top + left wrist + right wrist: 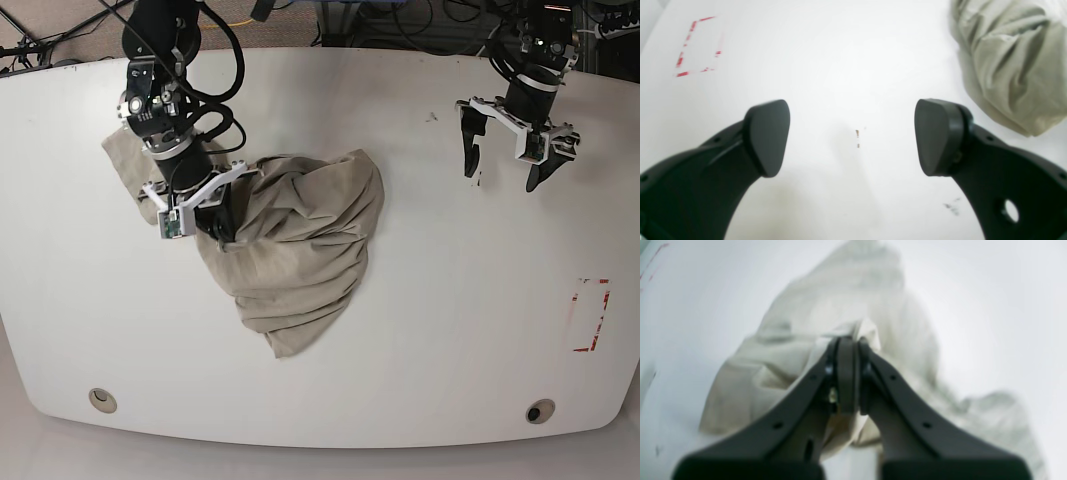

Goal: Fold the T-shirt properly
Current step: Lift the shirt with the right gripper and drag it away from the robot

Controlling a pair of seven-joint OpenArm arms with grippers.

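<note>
Lying crumpled on the white surface [420,330], the beige T-shirt [300,240] sits in a bunched heap toward the side where the right arm works, with one loose end trailing out toward the near edge and another flap spread flat behind the arm. The right gripper [847,343] is held up well above the table with its jaws pressed together on a raised fold of the cloth; in the right wrist view the fabric bulges up just past the tips, though that view is blurred. In the base view the same gripper [215,228] is in plain sight above the wrinkles.

The left gripper [505,165] hangs over bare surface well apart from the shirt, its jaws spread wide with nothing between them. From the left wrist view only a corner of the T-shirt [1010,63] shows, off to one side of the left gripper [851,136]. A red dashed rectangle [592,316] is marked on the surface near the edge on the left arm's side. Two round holes [540,411] sit near the front edge.
</note>
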